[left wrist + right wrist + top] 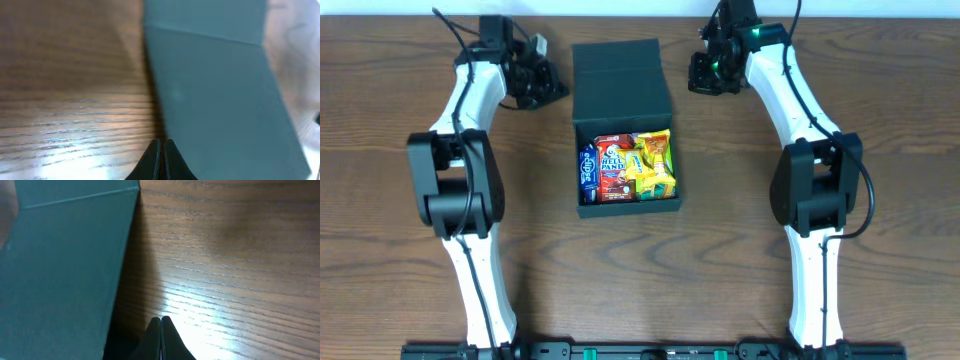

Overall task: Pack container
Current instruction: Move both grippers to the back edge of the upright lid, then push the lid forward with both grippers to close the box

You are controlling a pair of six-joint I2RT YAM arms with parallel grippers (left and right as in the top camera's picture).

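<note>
The container (622,95) is a dark-teal square box in the middle of the table, its hinged flap lid folded back toward the far side. Inside lie colourful snack packets (628,166). My left gripper (552,88) is shut and empty, just left of the lid; the left wrist view shows its fingertips (163,145) pressed together at the edge of the teal flap (215,100). My right gripper (698,78) is shut and empty, just right of the lid; its fingertips (161,321) sit beside the flap (65,270).
The brown wooden table (880,100) stretches on both sides of the box. Both arm bases stand at the near edge.
</note>
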